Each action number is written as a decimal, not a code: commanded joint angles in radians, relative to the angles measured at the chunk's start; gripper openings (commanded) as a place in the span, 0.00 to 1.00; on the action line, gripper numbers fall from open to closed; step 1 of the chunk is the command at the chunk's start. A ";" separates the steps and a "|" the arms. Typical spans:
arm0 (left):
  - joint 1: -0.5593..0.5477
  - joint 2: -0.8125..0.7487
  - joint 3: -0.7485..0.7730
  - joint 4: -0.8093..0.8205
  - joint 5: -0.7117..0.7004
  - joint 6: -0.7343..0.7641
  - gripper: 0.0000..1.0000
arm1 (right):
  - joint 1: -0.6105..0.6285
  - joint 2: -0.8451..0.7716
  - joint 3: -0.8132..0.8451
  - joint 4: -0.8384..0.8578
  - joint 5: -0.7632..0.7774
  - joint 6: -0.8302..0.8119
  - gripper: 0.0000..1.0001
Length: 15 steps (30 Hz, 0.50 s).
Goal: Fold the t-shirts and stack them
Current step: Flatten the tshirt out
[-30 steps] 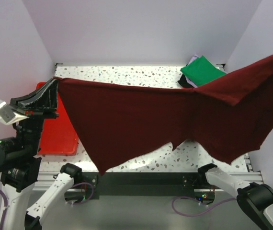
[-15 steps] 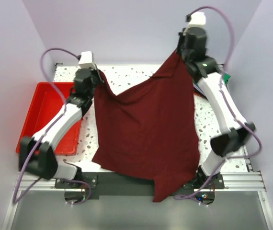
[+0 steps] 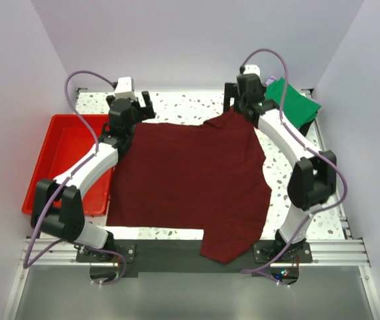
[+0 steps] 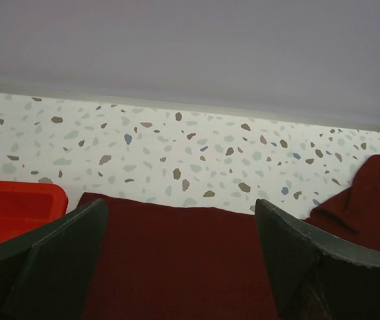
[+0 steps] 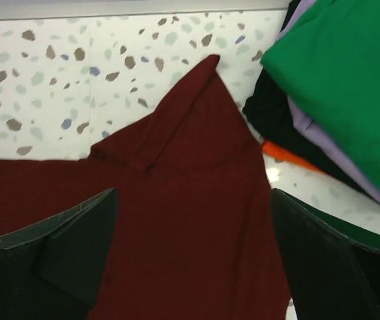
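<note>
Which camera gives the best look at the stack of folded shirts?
Right wrist: the folded stack shows its green, black, lavender and orange layers. Top external shows mostly the green top, partly behind the right arm. Left wrist misses it.

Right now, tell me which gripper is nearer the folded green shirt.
Right. The right gripper hangs open just left of the green shirt, over the far corner of the maroon shirt; the left gripper is across the table, by the red tray.

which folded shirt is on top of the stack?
The bright green cloth shirt; the black shirt, pale lavender shirt and orange shirt lie underneath it.
</note>
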 commanded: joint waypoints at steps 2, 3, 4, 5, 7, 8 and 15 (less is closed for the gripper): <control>-0.010 -0.071 -0.135 0.056 0.068 -0.041 0.98 | -0.003 -0.177 -0.262 0.187 -0.152 0.123 0.99; -0.010 -0.074 -0.154 0.051 0.074 -0.044 0.98 | -0.003 -0.187 -0.304 0.198 -0.172 0.144 0.99; -0.009 -0.074 -0.181 0.047 0.089 -0.046 0.98 | -0.003 -0.201 -0.341 0.213 -0.210 0.154 0.99; -0.009 -0.073 -0.193 0.044 0.094 -0.047 0.99 | -0.001 -0.207 -0.402 0.227 -0.222 0.163 0.99; -0.009 -0.064 -0.230 0.041 0.115 -0.055 1.00 | -0.001 -0.221 -0.460 0.242 -0.271 0.191 0.98; -0.007 -0.061 -0.241 0.044 0.123 -0.056 1.00 | -0.001 -0.224 -0.517 0.277 -0.294 0.197 0.99; 0.002 0.040 -0.257 0.033 0.157 -0.070 1.00 | -0.003 -0.195 -0.648 0.357 -0.353 0.240 0.99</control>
